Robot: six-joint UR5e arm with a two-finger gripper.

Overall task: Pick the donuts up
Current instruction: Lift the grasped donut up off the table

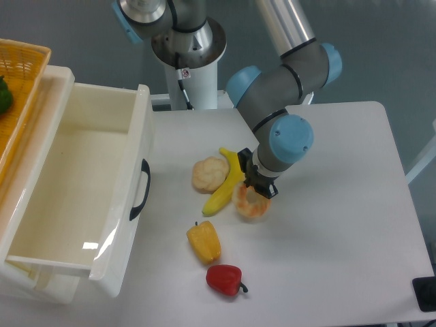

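The donut (251,205) is an orange-tan ring with pale patches, seen against the white table just right of a banana. My gripper (257,187) is straight above it, its dark fingers reaching down toward the donut's upper side. The jaws are closed, but I cannot tell whether they touch the donut.
A yellow banana (226,182) lies to the donut's left. A pale beige bun (208,174) sits left of the banana. A yellow pepper (204,241) and a red pepper (225,279) lie nearer the front. A white bin (139,197) stands at left, with an orange basket (20,109) beyond.
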